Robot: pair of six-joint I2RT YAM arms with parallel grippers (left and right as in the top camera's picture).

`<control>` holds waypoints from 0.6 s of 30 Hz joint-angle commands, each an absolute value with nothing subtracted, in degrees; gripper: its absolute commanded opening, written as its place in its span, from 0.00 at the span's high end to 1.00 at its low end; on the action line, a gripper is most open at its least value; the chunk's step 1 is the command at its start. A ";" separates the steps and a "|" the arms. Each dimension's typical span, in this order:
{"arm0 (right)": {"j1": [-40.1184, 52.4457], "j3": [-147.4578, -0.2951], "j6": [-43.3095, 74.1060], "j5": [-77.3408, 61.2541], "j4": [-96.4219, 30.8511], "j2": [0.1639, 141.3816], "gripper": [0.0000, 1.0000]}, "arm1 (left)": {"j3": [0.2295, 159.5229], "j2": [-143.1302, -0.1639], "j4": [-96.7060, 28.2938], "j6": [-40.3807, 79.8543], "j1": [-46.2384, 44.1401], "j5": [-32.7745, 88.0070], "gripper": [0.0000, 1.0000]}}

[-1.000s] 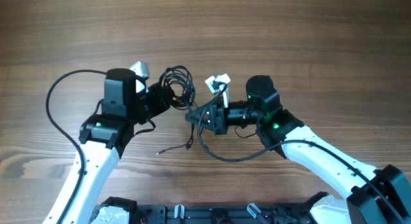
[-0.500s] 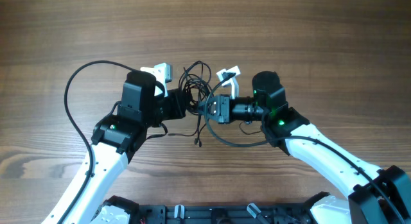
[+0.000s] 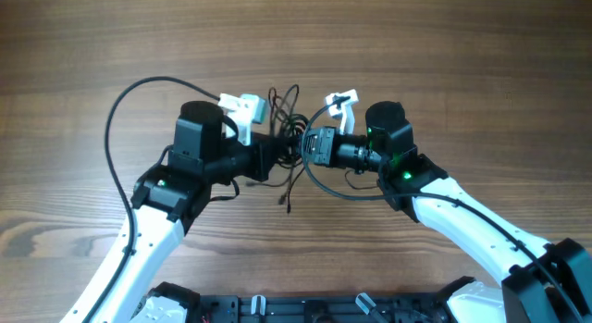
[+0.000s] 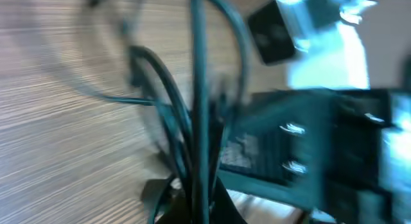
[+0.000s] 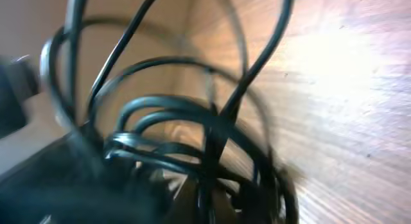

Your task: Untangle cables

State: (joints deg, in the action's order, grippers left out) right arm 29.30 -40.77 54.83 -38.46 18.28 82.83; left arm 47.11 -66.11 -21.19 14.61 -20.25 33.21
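Left gripper clenched on the cables. Right gripper clenched on the same knot from the opposite side, the two nearly touching. Likely reason: opposed grips let the arms pull the bunch apart. Loops fan out beyond both grippers, mid-bench. Two loose strands trail toward the near edge. The right arm's thicker cord sags just beside the knot and could snag. Wrist views are blurred.

You're looking at the cables close up and blurred: thin black loops fan out from 9 through 12 to 4 o'clock, bunching toward 6. The wooden table behind glares bright at 2 o'clock.
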 commanded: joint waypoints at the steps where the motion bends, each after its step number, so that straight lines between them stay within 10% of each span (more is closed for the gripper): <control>1: 29.06 -41.17 55.46 -31.18 18.90 83.99 0.96 | 47.48 -65.67 -21.02 10.28 -21.91 46.09 0.96; 5: 29.06 -41.19 55.51 -33.43 19.00 84.01 0.90 | 47.48 -65.67 -20.99 9.17 -21.91 46.44 0.96; 8: 29.06 -41.17 53.67 -36.91 19.46 83.99 0.59 | 47.48 -65.67 -21.65 9.19 -21.32 45.21 0.96; 11: 28.77 -41.19 51.18 -39.11 18.63 83.90 0.01 | 47.48 -65.67 -23.81 9.43 -19.62 39.51 0.96; 18: 26.94 -41.17 50.81 -39.53 11.73 81.49 0.00 | 47.48 -65.69 -27.38 9.39 -11.88 28.58 0.96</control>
